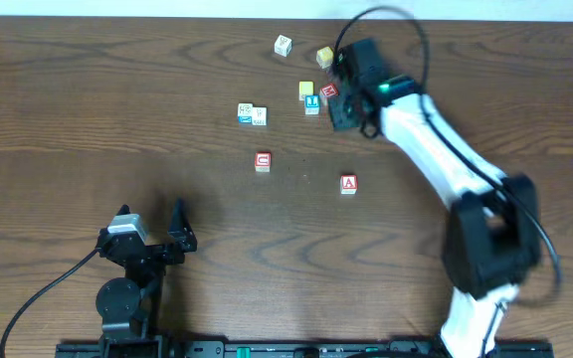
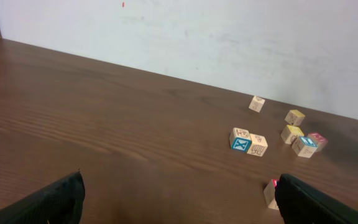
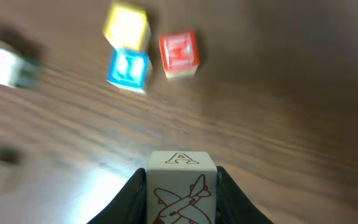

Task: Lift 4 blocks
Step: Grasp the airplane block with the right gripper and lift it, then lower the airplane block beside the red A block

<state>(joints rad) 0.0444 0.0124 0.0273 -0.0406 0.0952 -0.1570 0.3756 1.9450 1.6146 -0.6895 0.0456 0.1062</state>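
Nearest the right wrist lens: pale block (image 3: 182, 193), outlined "A" on top, aeroplane sketch on the front, clamped between the narrow-set fingers (image 3: 134, 196) of the right gripper (image 3: 180, 171). Fills the overhead view: dark wooden table (image 1: 88, 99). Reaches over it from 5 o'clock to 1 o'clock: white right arm (image 1: 436, 149). Sits at 7 o'clock, jaws spread wide: left gripper (image 1: 151, 221). Lie on the wood: red-framed A block (image 1: 348, 183) at the right gripper's 6 o'clock, red-framed U block (image 1: 263, 160) at its 8 o'clock, blue-lettered block (image 1: 311, 102) at its 10 o'clock, just beside a yellow cube (image 1: 306, 89) and a red block (image 1: 328, 90).
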